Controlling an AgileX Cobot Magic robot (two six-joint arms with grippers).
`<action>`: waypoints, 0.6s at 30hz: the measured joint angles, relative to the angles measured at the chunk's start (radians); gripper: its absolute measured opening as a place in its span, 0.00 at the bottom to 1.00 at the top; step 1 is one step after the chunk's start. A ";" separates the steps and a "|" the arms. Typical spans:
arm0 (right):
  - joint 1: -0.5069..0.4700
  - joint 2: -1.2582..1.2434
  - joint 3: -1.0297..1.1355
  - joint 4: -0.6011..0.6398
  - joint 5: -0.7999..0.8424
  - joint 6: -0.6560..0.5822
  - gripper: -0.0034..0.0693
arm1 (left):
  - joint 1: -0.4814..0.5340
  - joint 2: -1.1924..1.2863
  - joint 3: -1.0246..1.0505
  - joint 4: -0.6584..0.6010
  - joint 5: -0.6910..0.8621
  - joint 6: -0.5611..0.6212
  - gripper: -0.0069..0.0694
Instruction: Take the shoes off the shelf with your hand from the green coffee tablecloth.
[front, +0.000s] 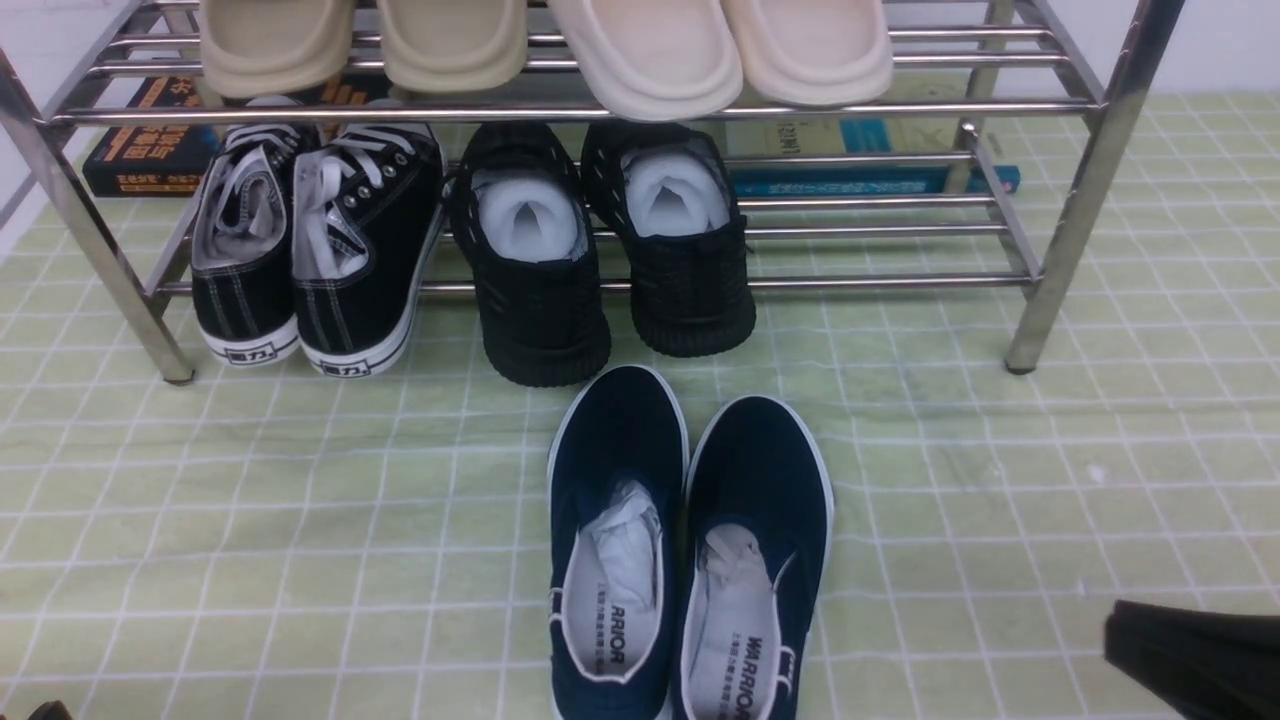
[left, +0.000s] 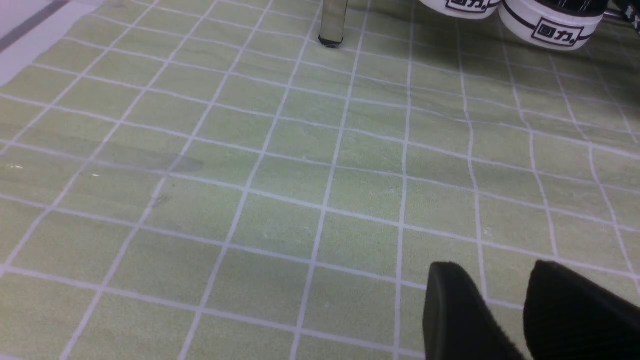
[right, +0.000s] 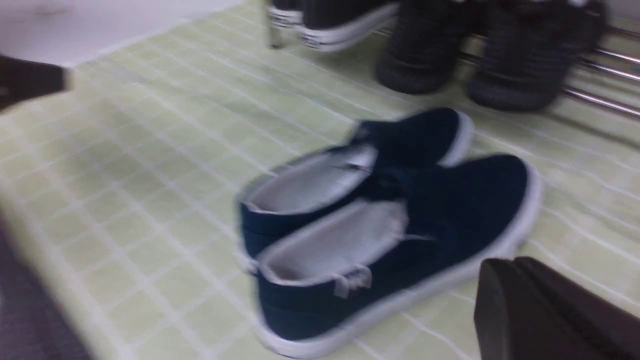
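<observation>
Green tablecloth (front: 300, 500), shoes (front: 690, 540) beside right fingers (right: 550, 310)

left pincer (left: 505, 310): I see two matte black fingers (left: 452, 310), broad, with rounded tips and a fine ribbed texture on the pads.
right pincer (right: 545, 310): on my wrist feed it's one dark, blocky, smooth-edged black mass, blurred.
right arm (front: 1195, 655): in my front view, only a black angular corner shows, near right.
</observation>
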 joint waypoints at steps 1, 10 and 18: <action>-0.042 -0.027 0.023 0.007 0.005 -0.022 0.06 | 0.000 0.000 0.000 0.000 0.000 0.000 0.41; -0.464 -0.295 0.240 0.026 0.095 -0.061 0.07 | 0.000 0.000 0.000 0.000 0.000 0.000 0.41; -0.736 -0.440 0.294 0.027 0.180 -0.062 0.08 | 0.000 0.000 0.000 0.000 0.000 0.000 0.41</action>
